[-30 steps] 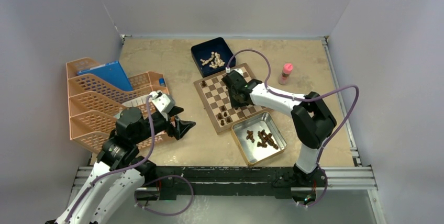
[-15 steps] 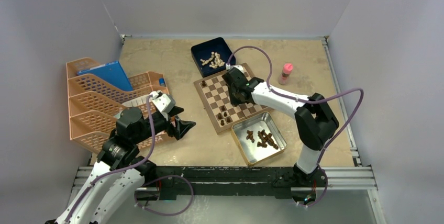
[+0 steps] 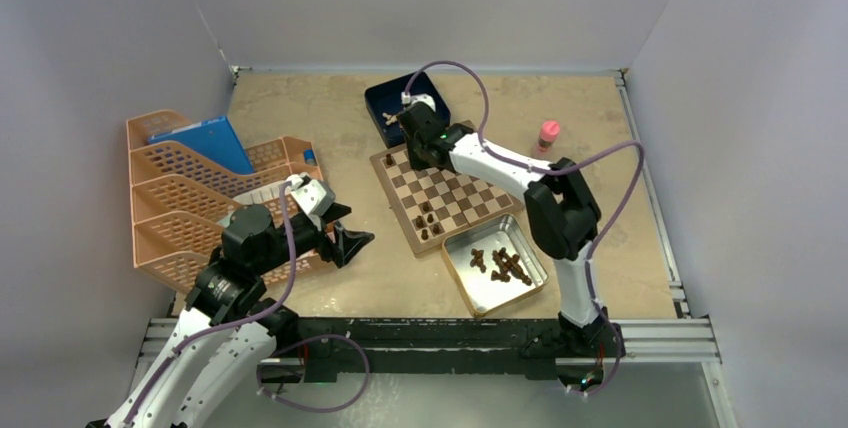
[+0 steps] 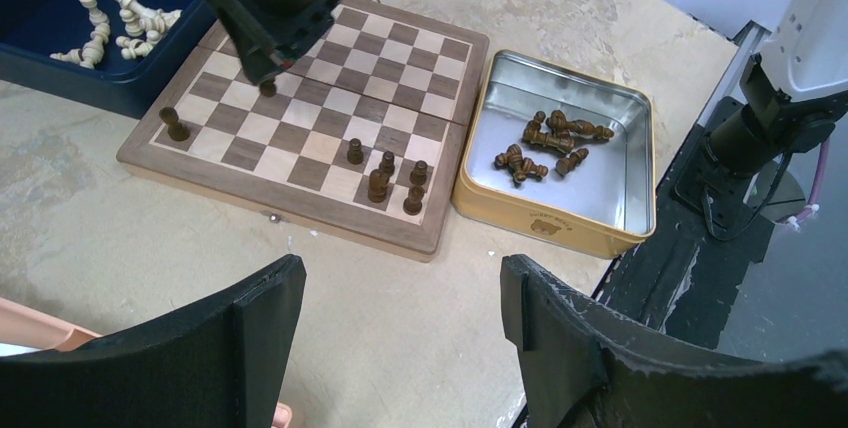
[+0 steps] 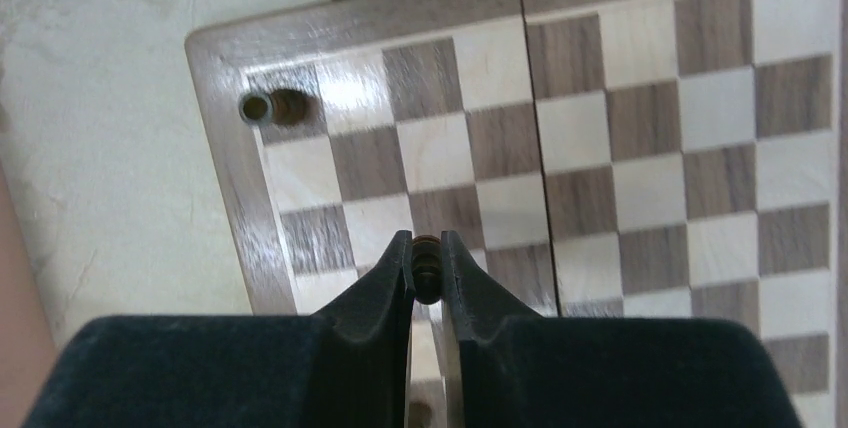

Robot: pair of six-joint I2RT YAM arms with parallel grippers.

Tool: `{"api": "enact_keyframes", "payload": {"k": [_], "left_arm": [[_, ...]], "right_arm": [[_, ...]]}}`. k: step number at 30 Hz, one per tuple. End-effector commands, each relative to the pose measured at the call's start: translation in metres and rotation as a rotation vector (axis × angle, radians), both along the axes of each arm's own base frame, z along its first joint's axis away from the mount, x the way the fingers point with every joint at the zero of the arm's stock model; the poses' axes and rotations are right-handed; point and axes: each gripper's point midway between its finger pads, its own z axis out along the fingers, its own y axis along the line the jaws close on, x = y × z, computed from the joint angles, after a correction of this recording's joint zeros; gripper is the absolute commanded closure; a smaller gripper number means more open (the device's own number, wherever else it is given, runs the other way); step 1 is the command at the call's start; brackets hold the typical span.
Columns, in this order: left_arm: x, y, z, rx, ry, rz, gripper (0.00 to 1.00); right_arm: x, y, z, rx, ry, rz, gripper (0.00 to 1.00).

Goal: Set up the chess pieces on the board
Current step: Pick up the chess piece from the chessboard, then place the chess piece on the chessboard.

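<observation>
I've swung the right tool (image 5: 427,251) across the flat checkered wooden chessboard (image 5: 640,148) to its far-left squares, pinching one tiny dark brown wooden chessman (image 5: 427,273). Placement looks next. The left tool (image 4: 400,273) idles, spread.

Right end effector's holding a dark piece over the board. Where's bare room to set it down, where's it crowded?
Bare: the board squares between the lone corner piece and the cluster, plus the far corner toward the pink bottle. Crowded: the five-piece cluster beside the tin. The right end effector holds its dark piece clear of it.
</observation>
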Motion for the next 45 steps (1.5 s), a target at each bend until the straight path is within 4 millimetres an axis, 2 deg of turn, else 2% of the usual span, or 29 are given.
{"api": "enact_keyframes", "payload": {"k": [1, 7, 24, 32, 40, 45], "left_arm": [[0.0, -0.005, 0.006, -0.009, -0.041, -0.034, 0.28], [-0.002, -0.005, 0.006, -0.013, -0.044, -0.037, 0.28], [0.0, -0.003, 0.006, -0.013, -0.046, -0.026, 0.28], [-0.001, -0.002, 0.008, -0.016, -0.054, -0.023, 0.28], [-0.002, -0.003, 0.007, -0.017, -0.052, -0.025, 0.28], [-0.002, -0.003, 0.008, -0.019, -0.051, -0.024, 0.28]], "right_arm": [[0.025, 0.022, 0.019, 0.029, -0.068, 0.028, 0.87], [0.038, 0.035, 0.006, 0.017, -0.064, 0.034, 0.87], [0.058, 0.054, -0.001, 0.041, -0.087, 0.05, 0.86], [0.058, 0.063, -0.006, 0.055, -0.071, 0.077, 0.85], [0.057, 0.06, -0.019, 0.029, -0.051, 0.074, 0.79], [0.059, 0.061, -0.014, 0.025, -0.053, 0.071, 0.77]]}}
